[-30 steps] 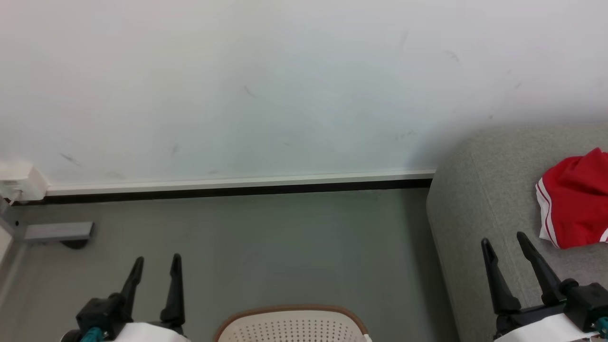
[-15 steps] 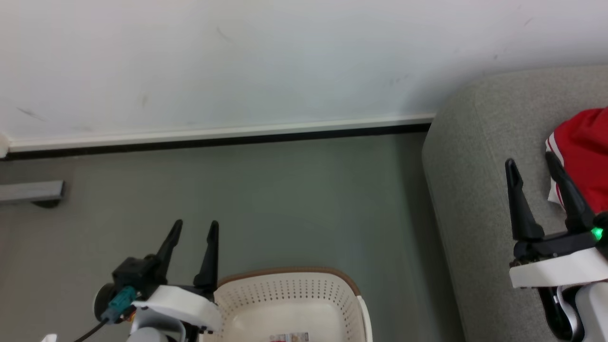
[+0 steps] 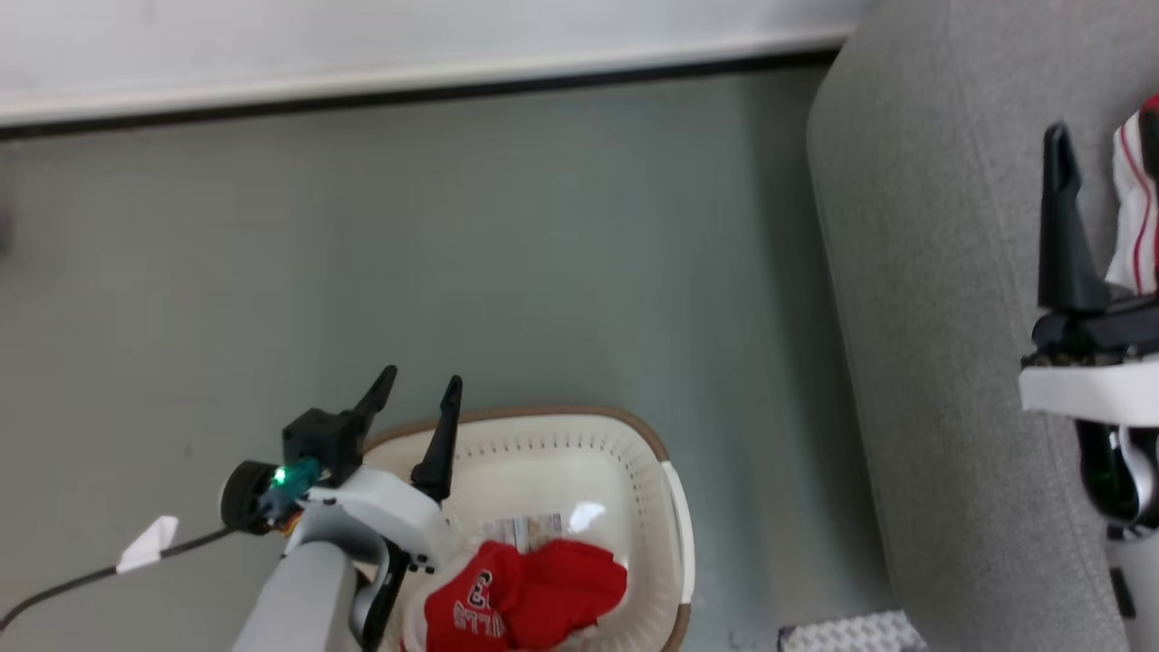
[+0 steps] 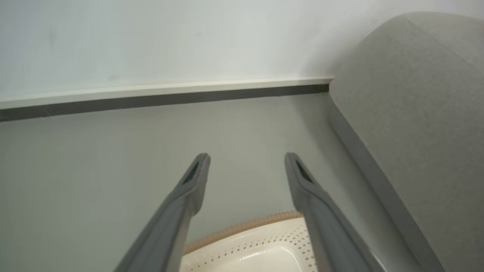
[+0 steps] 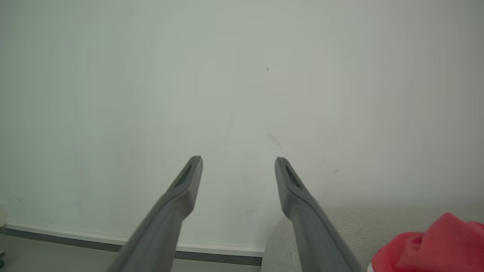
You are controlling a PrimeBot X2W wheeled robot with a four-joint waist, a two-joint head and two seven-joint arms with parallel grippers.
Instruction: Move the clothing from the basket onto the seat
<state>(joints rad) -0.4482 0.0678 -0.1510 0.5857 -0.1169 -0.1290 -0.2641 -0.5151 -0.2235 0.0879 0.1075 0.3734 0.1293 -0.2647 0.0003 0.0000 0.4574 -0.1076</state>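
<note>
The cream perforated basket (image 3: 654,507) with its brown rim stands on the floor at the bottom centre. A crumpled red garment with lettering (image 3: 534,598) lies in its near half. My left gripper (image 3: 418,391) hovers open over the basket's far left rim, nothing between its fingers. In the left wrist view the left gripper (image 4: 247,156) points past the basket rim (image 4: 245,226) at the floor. The grey seat (image 3: 933,317) fills the right side. A red and white striped garment (image 3: 1136,208) lies on it. My right gripper (image 3: 1103,136) stands open above the seat, beside that garment (image 5: 435,245).
A white wall with a dark baseboard (image 3: 407,86) runs along the back. Grey-green floor (image 3: 543,254) lies between wall, basket and seat. A cable with a white tag (image 3: 149,541) trails off my left wrist. A grey textured mat corner (image 3: 851,634) shows below the seat.
The head camera has tilted down, bringing more of the basket and the red garment inside it into view. Both grippers have stayed open and empty.
</note>
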